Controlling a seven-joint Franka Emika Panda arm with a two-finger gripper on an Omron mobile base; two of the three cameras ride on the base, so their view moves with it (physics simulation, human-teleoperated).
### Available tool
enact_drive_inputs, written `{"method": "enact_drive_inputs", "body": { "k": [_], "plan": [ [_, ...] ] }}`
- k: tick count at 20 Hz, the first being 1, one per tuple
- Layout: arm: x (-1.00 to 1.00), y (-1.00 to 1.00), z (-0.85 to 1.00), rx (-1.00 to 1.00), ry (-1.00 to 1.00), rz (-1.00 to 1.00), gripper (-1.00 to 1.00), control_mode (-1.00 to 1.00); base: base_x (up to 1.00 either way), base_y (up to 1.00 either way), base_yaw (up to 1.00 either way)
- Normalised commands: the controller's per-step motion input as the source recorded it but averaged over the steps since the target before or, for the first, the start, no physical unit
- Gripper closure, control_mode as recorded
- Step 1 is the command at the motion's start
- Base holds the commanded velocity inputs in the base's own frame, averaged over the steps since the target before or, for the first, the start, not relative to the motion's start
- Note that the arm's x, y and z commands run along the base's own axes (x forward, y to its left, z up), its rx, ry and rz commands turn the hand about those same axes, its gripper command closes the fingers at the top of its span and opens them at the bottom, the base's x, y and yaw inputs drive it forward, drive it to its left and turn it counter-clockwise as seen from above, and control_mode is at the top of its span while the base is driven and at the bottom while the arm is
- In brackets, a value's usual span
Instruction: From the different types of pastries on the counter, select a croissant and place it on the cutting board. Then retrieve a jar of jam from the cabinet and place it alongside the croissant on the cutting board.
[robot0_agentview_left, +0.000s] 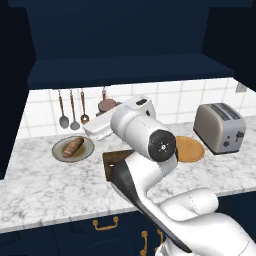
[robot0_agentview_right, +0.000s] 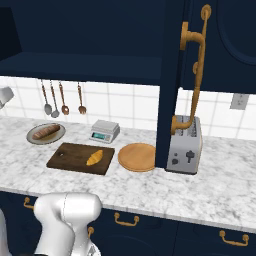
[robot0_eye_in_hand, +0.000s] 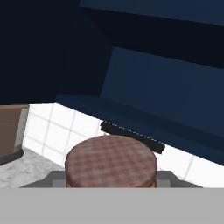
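The jar of jam (robot0_eye_in_hand: 111, 161), with a reddish-brown checked lid, sits between my fingertips in the hand view. My gripper (robot0_agentview_left: 106, 112) is shut on it. I hold the jar (robot0_agentview_left: 106, 105) above the counter (robot0_agentview_left: 45, 185), in front of the tiled wall and below the open cabinet (robot0_agentview_left: 130, 70). The golden croissant (robot0_agentview_right: 94, 157) lies on the dark cutting board (robot0_agentview_right: 70, 156). In the left base view my arm covers most of the board (robot0_agentview_left: 111, 160). The brown loaf-like pastry (robot0_agentview_right: 46, 132) rests on a round plate (robot0_agentview_right: 35, 139) to the board's left.
A small kitchen scale (robot0_agentview_right: 105, 131) stands behind the board. A round wooden plate (robot0_agentview_right: 137, 156) lies to its right, then a toaster (robot0_agentview_right: 186, 146). The open cabinet door (robot0_agentview_right: 172, 85) hangs in front of the toaster. Utensils (robot0_agentview_right: 62, 100) hang on the wall.
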Motion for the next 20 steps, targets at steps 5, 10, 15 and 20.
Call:
{"method": "enact_drive_inputs", "body": {
  "k": [5, 10, 15, 20],
  "plan": [
    [-0.05, -0.65, -0.58, 0.00, 0.00, 0.08, 1.00, -1.00, 0.00, 0.00, 0.00],
    [-0.01, -0.70, -0.53, 0.02, -0.01, 0.11, 1.00, -1.00, 0.00, 0.00, 0.00],
    [0.01, -0.68, -0.46, 0.02, -0.01, 0.12, 1.00, -1.00, 0.00, 0.00, 0.00],
    [0.00, -0.34, -0.34, 0.01, -0.01, 0.09, 1.00, -1.00, 0.00, 0.00, 0.00]
  ]
}}
